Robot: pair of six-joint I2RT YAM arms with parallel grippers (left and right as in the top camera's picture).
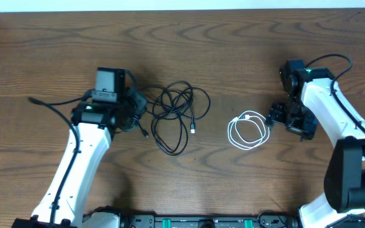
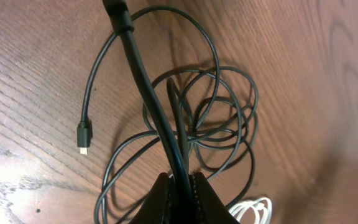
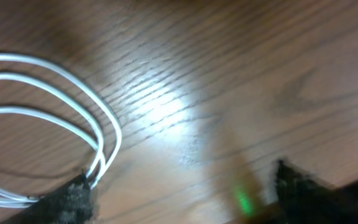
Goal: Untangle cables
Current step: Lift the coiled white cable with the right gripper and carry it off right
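Note:
A loose tangle of black cables (image 1: 176,117) lies on the wooden table left of centre. My left gripper (image 1: 141,111) sits at its left edge. In the left wrist view that gripper (image 2: 180,180) is shut on a black cable (image 2: 148,87) that runs up between the jaws, and a free plug (image 2: 84,135) rests on the wood. The white cable (image 1: 246,130) lies coiled by itself, right of centre. My right gripper (image 1: 276,117) stands open just right of the coil. In the right wrist view the white loops (image 3: 73,93) reach its left finger (image 3: 70,199); nothing is between the jaws (image 3: 182,193).
The white coil (image 2: 253,210) shows beyond the black tangle in the left wrist view. Both arms' own thick cables trail over the table (image 1: 43,101). A black base rail (image 1: 195,221) runs along the front edge.

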